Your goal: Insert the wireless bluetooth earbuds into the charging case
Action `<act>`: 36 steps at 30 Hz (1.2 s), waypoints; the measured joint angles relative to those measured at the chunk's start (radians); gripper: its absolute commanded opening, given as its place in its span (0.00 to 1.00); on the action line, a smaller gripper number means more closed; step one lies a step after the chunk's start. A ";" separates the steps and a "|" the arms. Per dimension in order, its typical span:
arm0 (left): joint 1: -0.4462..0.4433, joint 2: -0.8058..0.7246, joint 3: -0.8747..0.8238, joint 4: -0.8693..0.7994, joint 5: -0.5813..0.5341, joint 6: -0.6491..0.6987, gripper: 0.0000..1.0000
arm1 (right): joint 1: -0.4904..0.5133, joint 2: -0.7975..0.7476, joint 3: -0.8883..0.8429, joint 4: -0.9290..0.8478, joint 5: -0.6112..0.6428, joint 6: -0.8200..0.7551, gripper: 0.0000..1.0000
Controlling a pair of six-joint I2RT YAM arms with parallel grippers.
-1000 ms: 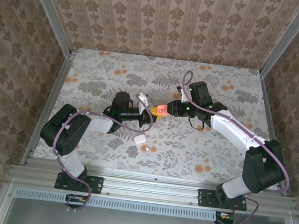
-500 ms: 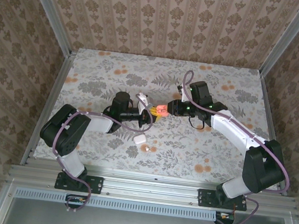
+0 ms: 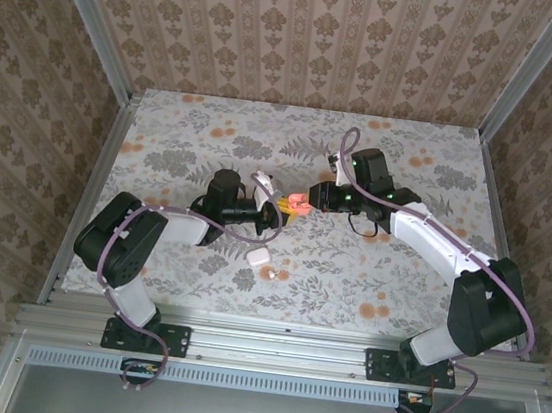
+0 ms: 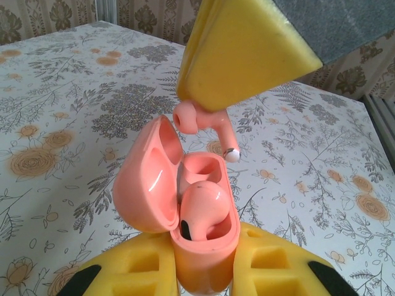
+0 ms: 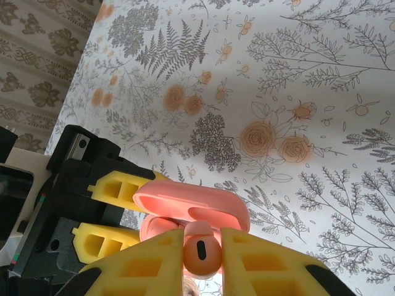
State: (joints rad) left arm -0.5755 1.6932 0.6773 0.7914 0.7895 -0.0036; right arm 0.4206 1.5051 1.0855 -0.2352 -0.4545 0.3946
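Pinching a coral-pink earbud (image 4: 196, 117), right gripper (image 5: 202, 271) hovers over the open charging case (image 4: 154, 185) clamped in left gripper (image 4: 207, 268).

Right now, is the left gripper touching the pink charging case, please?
Touching. The left wrist view shows the pink charging case squeezed between the left gripper's yellow fingers.

- Your top camera hangs above and behind the arm bases, looking steeply down over the whole bench (image 3: 368, 278).
- Your left wrist camera sits close, looking past the left gripper (image 4: 207, 266) across the bench.
- Your right wrist camera looks down from close above; both wrist views share the charging case (image 4: 151, 185).
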 measured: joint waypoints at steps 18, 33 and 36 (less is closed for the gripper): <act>0.002 0.000 0.000 0.054 0.084 -0.109 0.09 | -0.001 -0.235 -0.072 0.008 0.045 -0.387 0.19; 0.003 0.000 -0.001 0.135 0.135 -0.119 0.10 | 0.016 -0.282 -0.186 0.113 -0.002 -0.776 0.17; 0.003 0.000 -0.001 0.135 0.135 -0.116 0.10 | 0.017 -0.282 -0.191 0.126 -0.002 -0.821 0.17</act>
State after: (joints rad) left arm -0.5724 1.6932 0.6762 0.9264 0.9249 -0.1200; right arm 0.4377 1.2236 0.8948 -0.1089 -0.4564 -0.4263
